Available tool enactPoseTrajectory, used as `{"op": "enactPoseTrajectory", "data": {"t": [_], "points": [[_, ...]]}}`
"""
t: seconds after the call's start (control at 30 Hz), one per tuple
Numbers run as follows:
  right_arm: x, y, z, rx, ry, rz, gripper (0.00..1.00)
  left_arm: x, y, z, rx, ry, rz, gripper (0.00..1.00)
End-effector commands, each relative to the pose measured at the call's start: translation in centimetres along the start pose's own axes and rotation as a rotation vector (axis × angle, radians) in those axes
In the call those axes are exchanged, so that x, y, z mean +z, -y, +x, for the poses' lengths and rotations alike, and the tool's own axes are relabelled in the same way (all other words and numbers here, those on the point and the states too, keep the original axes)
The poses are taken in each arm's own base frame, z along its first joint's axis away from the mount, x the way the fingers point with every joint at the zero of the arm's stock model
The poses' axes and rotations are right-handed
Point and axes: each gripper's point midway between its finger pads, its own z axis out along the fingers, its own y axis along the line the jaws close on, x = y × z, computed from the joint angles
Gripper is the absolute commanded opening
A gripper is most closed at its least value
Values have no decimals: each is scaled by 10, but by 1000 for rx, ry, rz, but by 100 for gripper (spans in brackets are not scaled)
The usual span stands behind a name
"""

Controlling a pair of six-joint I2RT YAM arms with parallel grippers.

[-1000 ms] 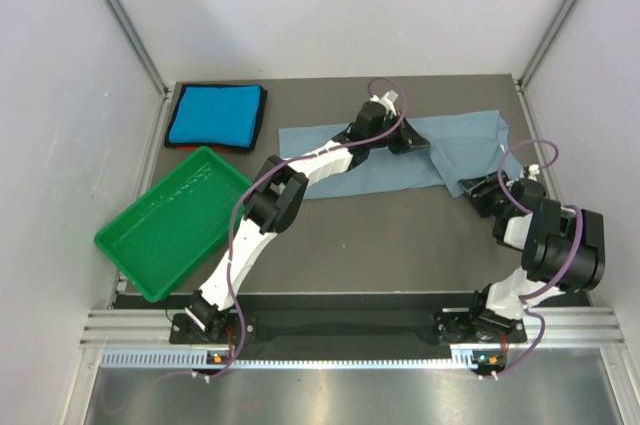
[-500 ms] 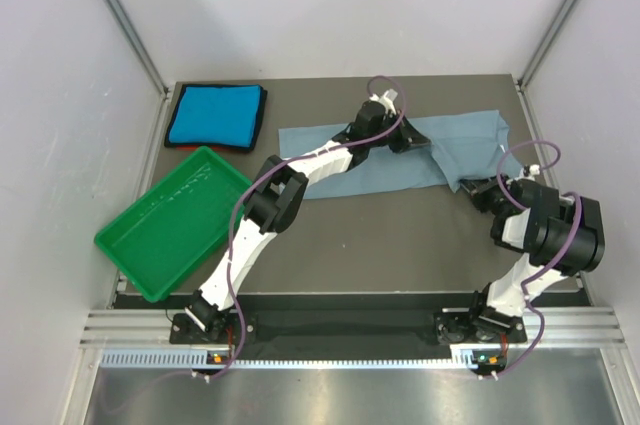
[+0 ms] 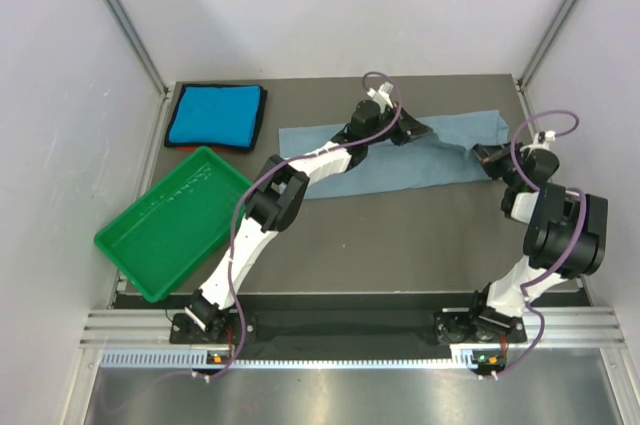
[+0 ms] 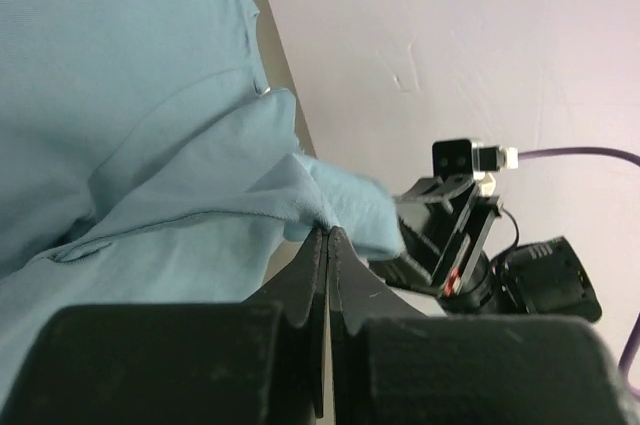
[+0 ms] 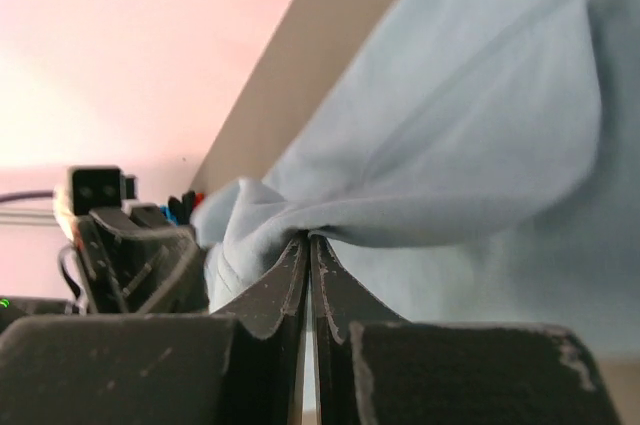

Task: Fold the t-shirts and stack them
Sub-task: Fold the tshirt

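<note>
The large grey-blue t-shirt [image 3: 420, 167] lies spread across the back of the table. My left gripper [image 3: 418, 130] is shut on a fold near its middle, and the left wrist view shows the cloth [image 4: 120, 95] pinched at the fingertips of that gripper [image 4: 327, 232]. My right gripper [image 3: 484, 155] is shut on the shirt's right end; the right wrist view shows the fabric [image 5: 480, 125] bunched at the tips of that gripper [image 5: 308, 239]. The two grippers face each other, a short way apart. The turquoise t-shirt [image 3: 215, 115] lies folded at the back left corner.
A green plastic tray [image 3: 128, 241] sits at the left, near the table's front edge. White walls and metal frame posts close in the table at the back and both sides. The left arm [image 3: 300, 170] stretches diagonally over the shirt's left half.
My right gripper has shut on the shirt's near right flap and carried it toward the back, so that flap no longer lies forward. The left gripper has shifted slightly toward the back with its fold.
</note>
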Motion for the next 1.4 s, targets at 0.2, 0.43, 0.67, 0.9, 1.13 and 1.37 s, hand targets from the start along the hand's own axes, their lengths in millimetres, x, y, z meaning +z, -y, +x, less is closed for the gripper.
{"op": "enactPoseTrajectory", "data": {"t": [0.2,0.43,0.67,0.9,1.13,1.37], "points": [[49,4,-18,-41,-97,-62,1,5,3,-15,-24,56,105,0],[82,-7,-31,-83,-124,-166,0,4,5,-16,19,55,111,0],[106,-21,-36,-137,-126,-211,0,2,2,-23,44,69,102,0],[127,-46,-42,-204,-120,-281,0,3,1,-30,81,85,102,0],[148,-60,-41,-215,-116,-364,0,1,2,-42,131,118,104,0],[162,-80,-40,-221,-90,-473,0,0,-10,-50,163,142,77,0]]}}
